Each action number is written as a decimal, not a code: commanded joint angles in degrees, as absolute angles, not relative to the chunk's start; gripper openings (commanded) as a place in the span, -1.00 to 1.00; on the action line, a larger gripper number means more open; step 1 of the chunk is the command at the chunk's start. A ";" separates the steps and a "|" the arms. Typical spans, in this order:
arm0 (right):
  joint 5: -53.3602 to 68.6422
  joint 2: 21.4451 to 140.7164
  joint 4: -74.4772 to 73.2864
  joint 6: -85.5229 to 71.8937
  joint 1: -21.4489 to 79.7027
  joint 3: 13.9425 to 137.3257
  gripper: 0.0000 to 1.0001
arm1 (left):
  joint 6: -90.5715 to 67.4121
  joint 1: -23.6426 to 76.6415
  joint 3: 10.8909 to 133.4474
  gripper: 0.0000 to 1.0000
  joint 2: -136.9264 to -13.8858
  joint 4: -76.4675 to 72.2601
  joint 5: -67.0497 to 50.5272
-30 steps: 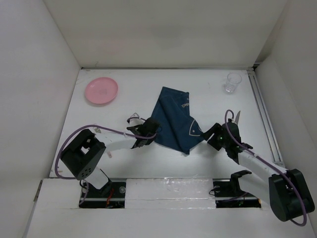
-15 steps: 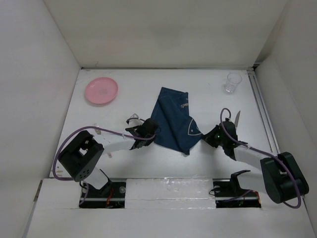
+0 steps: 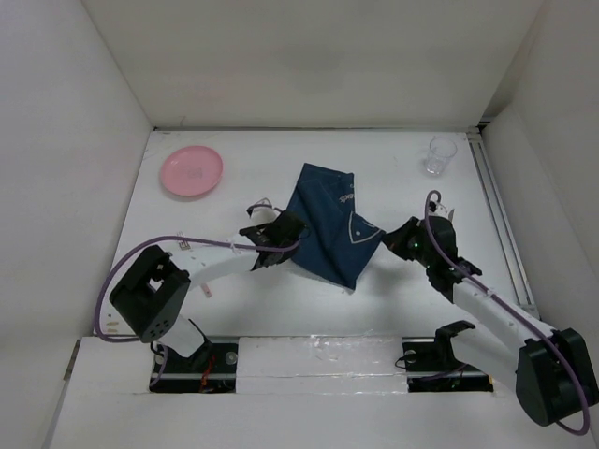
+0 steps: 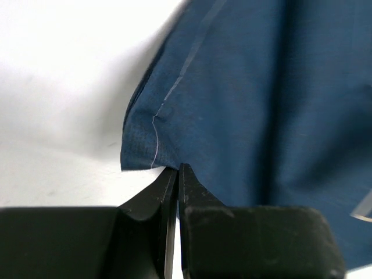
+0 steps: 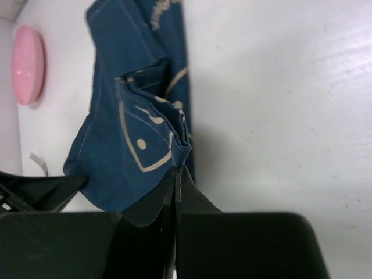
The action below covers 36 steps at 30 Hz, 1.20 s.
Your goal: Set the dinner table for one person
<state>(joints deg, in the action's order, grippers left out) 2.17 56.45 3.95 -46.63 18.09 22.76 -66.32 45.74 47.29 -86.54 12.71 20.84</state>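
Table (image 3: 281,159) beneath right gripper (image 3: 389,236) pinching placemat (image 3: 328,220)

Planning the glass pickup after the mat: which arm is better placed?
Right. The glass stands far right, beyond the right gripper; the left gripper pinches the other edge of the placemat, nearer the pink plate.

Two robot arms, the left arm (image 3: 220,267) and the right arm (image 3: 487,304), are each built of smooth white tubular links joined by black housings, with a chunky black boxy base (image 3: 150,299) at the near end. A thin purple cable (image 3: 140,251) loops loosely along each arm from base to wrist. Seen close up, the fingers (image 4: 148,203) are matte black blocks that taper to narrow wedge tips.
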 commanded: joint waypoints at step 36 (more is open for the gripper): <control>-9.94 75.48 -17.84 -26.46 18.02 81.64 -1.00 | -40.95 18.90 115.23 -1.00 -98.70 26.72 7.03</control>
